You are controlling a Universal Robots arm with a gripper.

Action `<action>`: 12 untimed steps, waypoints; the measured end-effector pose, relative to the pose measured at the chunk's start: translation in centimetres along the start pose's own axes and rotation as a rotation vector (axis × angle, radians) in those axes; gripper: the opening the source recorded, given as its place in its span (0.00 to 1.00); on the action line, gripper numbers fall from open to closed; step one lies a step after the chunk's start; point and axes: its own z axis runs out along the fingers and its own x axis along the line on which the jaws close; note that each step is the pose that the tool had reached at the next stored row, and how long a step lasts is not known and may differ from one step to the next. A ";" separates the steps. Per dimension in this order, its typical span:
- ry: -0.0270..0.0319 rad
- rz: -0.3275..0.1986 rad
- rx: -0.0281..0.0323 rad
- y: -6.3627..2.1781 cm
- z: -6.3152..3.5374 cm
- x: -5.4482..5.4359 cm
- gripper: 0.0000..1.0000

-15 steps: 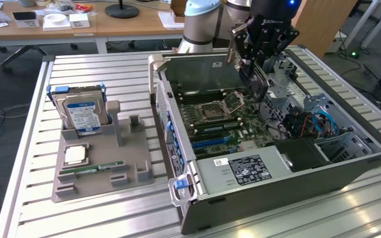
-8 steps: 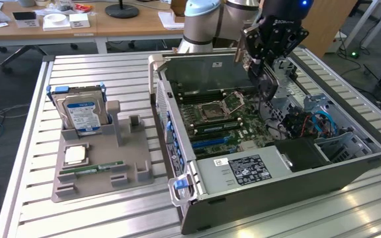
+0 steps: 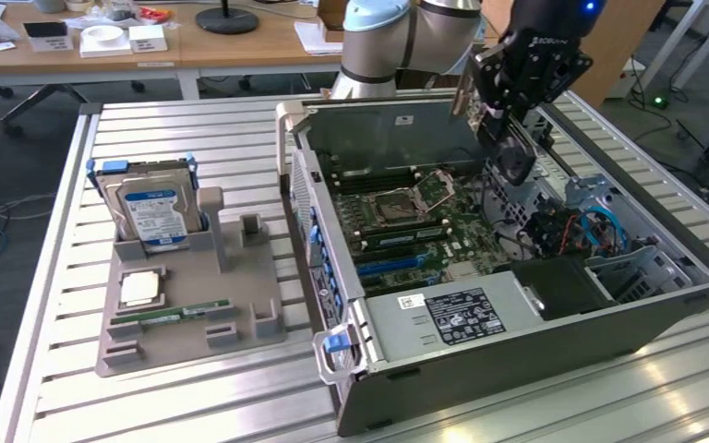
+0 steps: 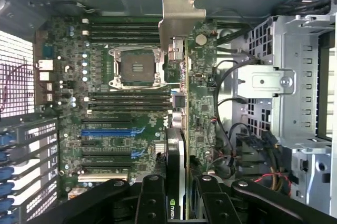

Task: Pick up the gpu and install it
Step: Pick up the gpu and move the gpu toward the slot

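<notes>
Wrist view: I see my hand [image 4: 180, 184] clamped on the gpu [image 4: 176, 145], held edge-on over the green motherboard [image 4: 73, 103].

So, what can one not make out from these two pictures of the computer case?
- Wrist view: the gpu stands edge-on, so its face is hidden.
- Wrist view: the gpu covers the strip of motherboard beneath it, so the slot under it is hidden.
- Exterior view: the gripper covers the card's upper part.
- Exterior view: the print on the hard drive label is too small to read.
</notes>
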 end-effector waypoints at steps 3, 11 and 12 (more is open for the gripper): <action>0.0004 0.000 0.0000 0.01 0.01 -0.2 0.27; 0.0040 0.000 0.0002 0.03 0.04 -1.0 0.27; 0.0057 0.000 0.0003 0.04 0.04 -1.3 0.27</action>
